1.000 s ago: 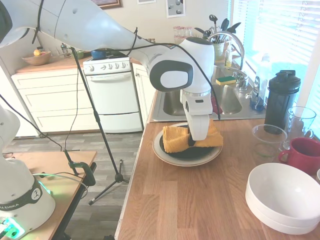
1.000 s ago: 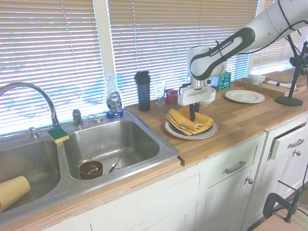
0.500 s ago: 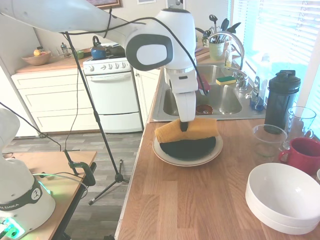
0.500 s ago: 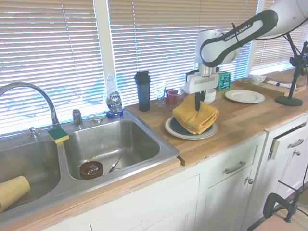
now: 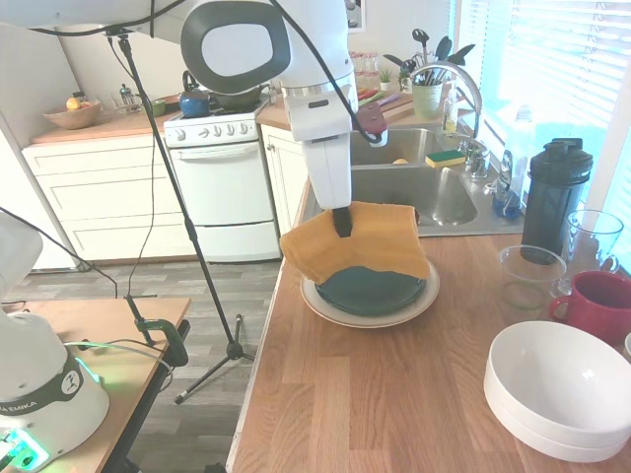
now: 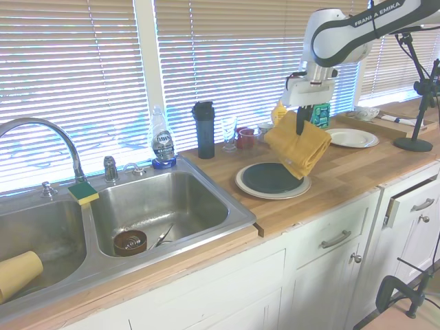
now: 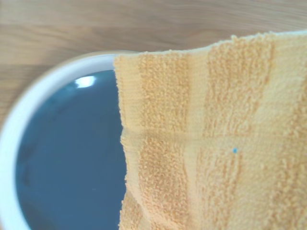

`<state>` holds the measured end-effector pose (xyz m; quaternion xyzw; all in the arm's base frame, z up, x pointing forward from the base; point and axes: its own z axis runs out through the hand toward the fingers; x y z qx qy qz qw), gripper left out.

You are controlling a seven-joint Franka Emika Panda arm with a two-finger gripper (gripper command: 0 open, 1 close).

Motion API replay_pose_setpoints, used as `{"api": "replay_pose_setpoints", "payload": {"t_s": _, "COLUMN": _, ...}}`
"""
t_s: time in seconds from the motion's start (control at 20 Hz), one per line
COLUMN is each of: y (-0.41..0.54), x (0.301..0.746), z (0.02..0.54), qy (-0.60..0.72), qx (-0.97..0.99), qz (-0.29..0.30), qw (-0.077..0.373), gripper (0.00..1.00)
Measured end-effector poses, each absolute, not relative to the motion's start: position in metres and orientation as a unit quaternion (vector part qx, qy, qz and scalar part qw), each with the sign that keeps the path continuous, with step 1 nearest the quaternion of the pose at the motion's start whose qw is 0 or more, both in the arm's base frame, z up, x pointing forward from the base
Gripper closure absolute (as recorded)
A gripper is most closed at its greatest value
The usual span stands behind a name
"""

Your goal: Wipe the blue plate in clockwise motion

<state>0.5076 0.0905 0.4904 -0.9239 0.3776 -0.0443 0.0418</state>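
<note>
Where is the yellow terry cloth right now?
The yellow terry cloth hangs from the gripper, lifted above the blue plate, which sits on a cream plate.

The gripper [image 5: 342, 223] points straight down from a vertical wrist, fingers clamped on a cloth [image 5: 370, 246] hanging below.

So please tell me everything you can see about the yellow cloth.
The yellow cloth is a soft terry towel, orange-yellow with faint woven stripes. The gripper pinches it near its upper edge with shut jaws, so it hangs folded and draped in the air, above the blue plate. That plate sits on a larger cream plate on the wooden counter. In the second exterior view the cloth appears clear of the plate; only the jaws touch it.
</note>
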Motion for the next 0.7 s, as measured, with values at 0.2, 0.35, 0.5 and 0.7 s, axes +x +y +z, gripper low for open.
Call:
{"api": "replay_pose_setpoints", "payload": {"t_s": 0.2, "y": 0.059, "x": 0.508, "z": 0.487, "qy": 0.396, "qx": -0.917, "qz": -0.035, "qw": 0.042, "gripper": 1.0}}
{"api": "replay_pose_setpoints", "payload": {"t_s": 0.35, "y": 0.036, "x": 0.507, "z": 0.476, "qy": 0.407, "qx": -0.912, "qz": -0.026, "qw": 0.039, "gripper": 1.0}}
{"api": "replay_pose_setpoints", "payload": {"t_s": 0.5, "y": 0.009, "x": 0.506, "z": 0.463, "qy": 0.418, "qx": -0.908, "qz": -0.016, "qw": 0.035, "gripper": 1.0}}
{"api": "replay_pose_setpoints", "payload": {"t_s": 0.7, "y": -0.01, "x": 0.511, "z": 0.438, "qy": 0.422, "qx": -0.906, "qz": -0.003, "qw": 0.031, "gripper": 1.0}}
